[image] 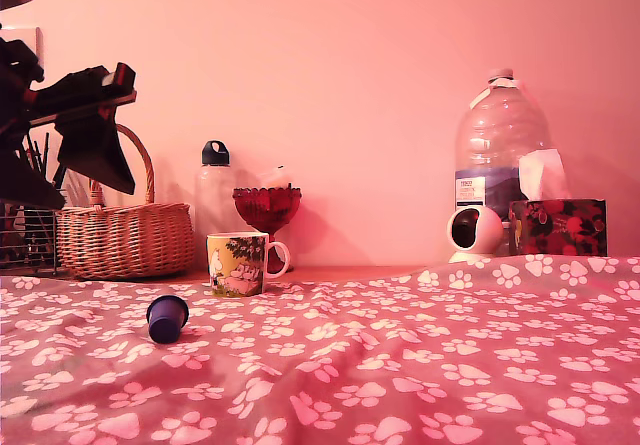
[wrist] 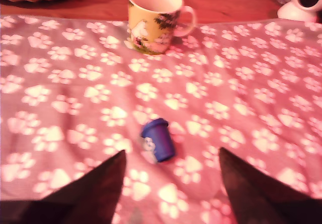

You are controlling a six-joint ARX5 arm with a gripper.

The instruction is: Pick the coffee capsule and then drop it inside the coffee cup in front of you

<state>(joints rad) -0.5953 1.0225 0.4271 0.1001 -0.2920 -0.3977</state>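
Claw (wrist: 171, 183) is hanging partly open, holding nothing, w/ the blue coffee capsule (wrist: 158, 139) lying on its side on the paw-print cloth (wrist: 251, 108) just ahead, between the tips. Coffee cup (wrist: 153, 17) is standing upright beyond. Should be descending straight, closing across capsule's body.

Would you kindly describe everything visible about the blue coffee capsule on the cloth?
The coffee capsule is a small, dark blue, tapered pod with a wider rim at one end, plastic or metal by its look. It lies tipped on its side on the pink paw-print cloth, touching only the cloth. It sits apart from the coffee cup, nearer the exterior camera and to that view's left. In the wrist view it lies ahead of the open gripper, between the lines of its two fingers, not held.
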